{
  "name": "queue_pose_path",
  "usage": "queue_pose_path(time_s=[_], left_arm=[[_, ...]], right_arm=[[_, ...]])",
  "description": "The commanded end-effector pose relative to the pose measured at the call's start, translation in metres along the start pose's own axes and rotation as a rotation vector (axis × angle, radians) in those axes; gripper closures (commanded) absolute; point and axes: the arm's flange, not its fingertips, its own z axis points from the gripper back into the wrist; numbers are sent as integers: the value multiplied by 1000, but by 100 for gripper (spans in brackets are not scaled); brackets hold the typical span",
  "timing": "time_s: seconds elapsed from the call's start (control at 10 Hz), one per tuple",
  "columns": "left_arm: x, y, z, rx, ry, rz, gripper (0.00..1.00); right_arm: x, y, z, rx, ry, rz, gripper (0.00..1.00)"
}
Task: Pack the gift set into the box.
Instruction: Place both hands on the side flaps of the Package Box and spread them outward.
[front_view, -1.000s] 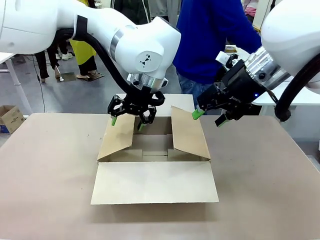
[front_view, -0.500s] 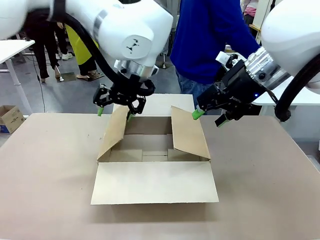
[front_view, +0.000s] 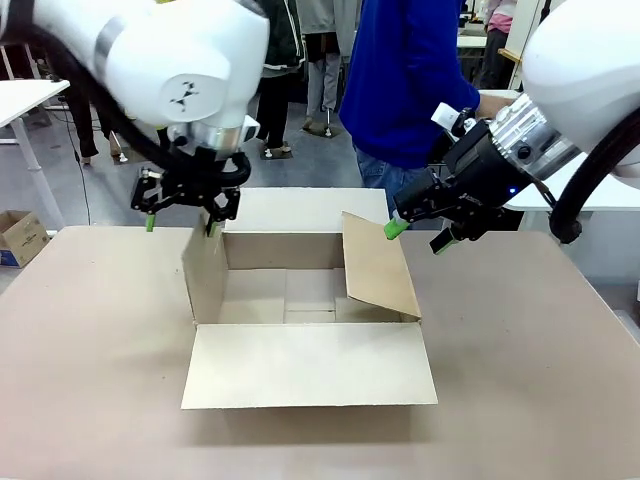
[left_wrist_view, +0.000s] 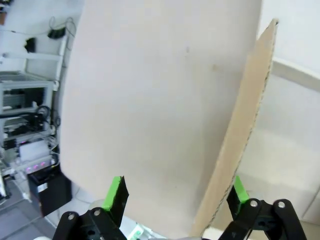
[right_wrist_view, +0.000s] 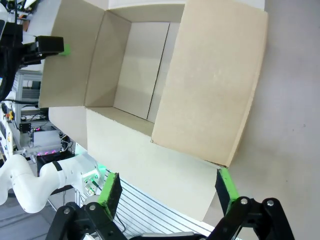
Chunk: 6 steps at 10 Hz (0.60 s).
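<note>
The box (front_view: 310, 365) lies open in the middle of the table, its near flap flat and its far flap folded back. My left gripper (front_view: 181, 224) is open and straddles the top edge of the left flap (front_view: 205, 270), which stands nearly upright. In the left wrist view that flap's edge (left_wrist_view: 250, 110) runs up between my green fingertips (left_wrist_view: 115, 192), close to the right one. My right gripper (front_view: 418, 235) hangs open just above the right flap (front_view: 380, 265), which leans inward over the box. From the right wrist view the box interior (right_wrist_view: 145, 65) looks bare. The gift set is out of view.
A person in a blue top (front_view: 410, 80) stands at the far side, behind the box. A small carton (front_view: 20, 235) sits on the floor at the far left. Bare tabletop (front_view: 90, 380) surrounds the box on both sides and in front.
My left gripper has swung left and back, taking the left flap from leaning inward to nearly upright. The right gripper and right flap have not moved.
</note>
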Motion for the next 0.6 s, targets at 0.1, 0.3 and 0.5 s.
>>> queue_pose_path(time_s=[0.1,0.3,0.5], left_arm=[[-4,42,-34,-108,58,41,0],[-2,67,-70,-260,80,13,0],[-6,89,-99,-401,37,-19,0]], right_arm=[[-1,3,1,-25,-11,-18,0],[-1,3,1,-25,-11,-18,0],[-1,3,1,-25,-11,-18,0]])
